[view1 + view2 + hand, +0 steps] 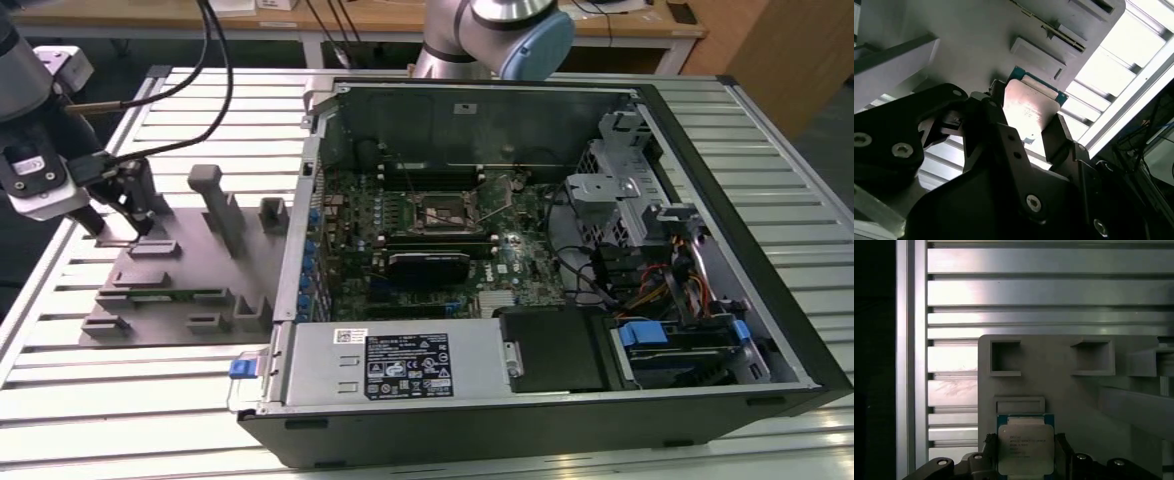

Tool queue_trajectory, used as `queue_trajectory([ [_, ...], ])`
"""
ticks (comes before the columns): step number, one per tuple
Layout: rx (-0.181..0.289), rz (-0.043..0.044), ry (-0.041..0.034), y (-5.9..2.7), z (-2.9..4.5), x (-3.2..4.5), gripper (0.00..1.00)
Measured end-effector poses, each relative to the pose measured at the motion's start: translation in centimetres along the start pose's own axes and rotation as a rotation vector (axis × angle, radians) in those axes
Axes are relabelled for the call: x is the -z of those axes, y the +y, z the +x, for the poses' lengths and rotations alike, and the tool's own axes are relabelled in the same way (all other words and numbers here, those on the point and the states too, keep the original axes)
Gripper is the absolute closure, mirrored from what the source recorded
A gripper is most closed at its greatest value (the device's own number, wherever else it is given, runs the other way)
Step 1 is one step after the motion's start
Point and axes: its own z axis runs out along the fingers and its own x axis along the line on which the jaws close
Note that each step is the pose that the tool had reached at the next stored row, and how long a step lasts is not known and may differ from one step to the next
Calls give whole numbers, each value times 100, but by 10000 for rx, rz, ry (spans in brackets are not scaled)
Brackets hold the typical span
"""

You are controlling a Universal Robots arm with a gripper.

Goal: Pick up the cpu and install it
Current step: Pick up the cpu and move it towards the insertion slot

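Note:
The cpu point(1025, 446), a small square chip with a silvery top plate and a thin green rim, sits between my gripper's black fingers in both wrist views. My gripper point(1025, 456) is shut on it, one finger point(990, 450) against each side edge. In the second wrist view the cpu point(1030, 107) lies low over the grey tray point(979, 40), and I cannot tell whether it is lifted off. In the exterior view my gripper point(118, 228) is down at the far corner of the tray point(174, 300) on that view's left. The motherboard's socket frame point(447, 210) lies inside the open computer case.
The open computer case point(694, 330) lies on the slatted aluminium table point(80, 400), to the exterior view's right of the tray. Upright grey posts point(216, 205) stand on the tray near my gripper. Cables point(200, 70) hang over the table's far left.

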Motion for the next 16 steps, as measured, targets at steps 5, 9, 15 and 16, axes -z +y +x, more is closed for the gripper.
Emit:
queue_trajectory([
  [5,2,-1,-37,9,-4,121,46],
  [9,2,-3,-62,18,-7,213,46],
  [15,4,-4,-95,28,-11,337,46],
  [16,4,-4,-100,30,-12,357,46],
])
